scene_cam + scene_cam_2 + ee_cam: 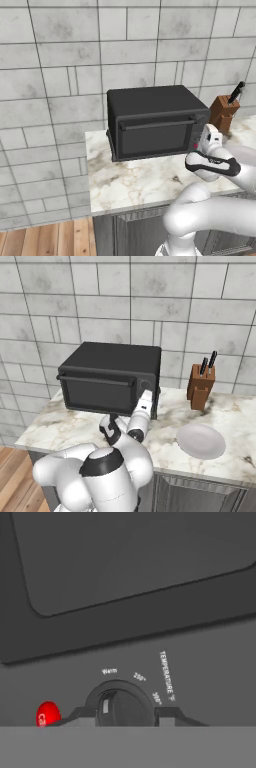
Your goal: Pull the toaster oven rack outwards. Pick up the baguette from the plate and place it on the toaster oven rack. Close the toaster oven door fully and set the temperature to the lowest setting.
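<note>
A white marbled worktop (75, 428) against the tiled wall carries three things. The black toaster oven (112, 376), door shut, stands at its back. Right of the oven stands a brown knife block (201, 387); in front of that block lies an empty white plate (201, 441).

White glossy rounded arm (210, 210), dark joint bands, dark cap on shoulder.

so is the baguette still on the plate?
No, the white plate beside the knife block lies bare in the right base view.
</note>
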